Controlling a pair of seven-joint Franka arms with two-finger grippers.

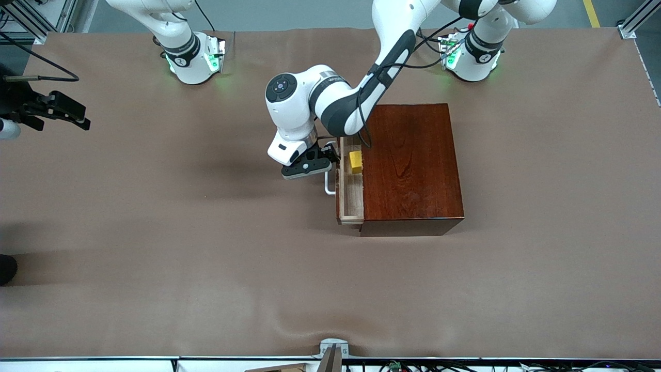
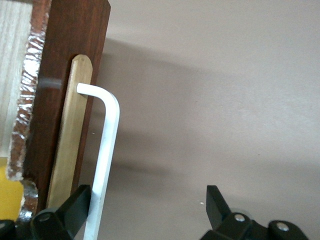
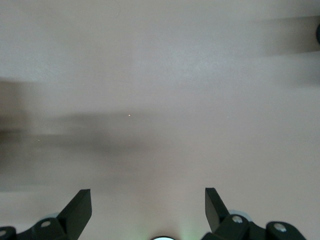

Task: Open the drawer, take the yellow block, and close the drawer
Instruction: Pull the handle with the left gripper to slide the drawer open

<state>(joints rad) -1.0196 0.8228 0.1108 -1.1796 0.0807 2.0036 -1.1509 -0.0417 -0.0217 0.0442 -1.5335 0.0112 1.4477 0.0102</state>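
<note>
The dark reddish-brown box [image 1: 410,165] stands in the middle of the table. Its pale wood drawer [image 1: 351,199] is pulled a short way out toward the right arm's end. The yellow block [image 1: 355,160] lies in the drawer, in the half farther from the front camera; its edge shows in the left wrist view [image 2: 9,195]. My left gripper [image 1: 330,155] is open in front of the drawer. The white handle [image 2: 107,145] runs between its fingers, close by one finger [image 2: 80,202]. My right gripper [image 1: 82,121] waits open over bare table at the right arm's end.
Brown cloth [image 1: 206,248] covers the whole table. The left arm's forearm [image 1: 361,98] crosses over the corner of the box farthest from the front camera. The right wrist view shows only cloth under the right gripper [image 3: 147,202].
</note>
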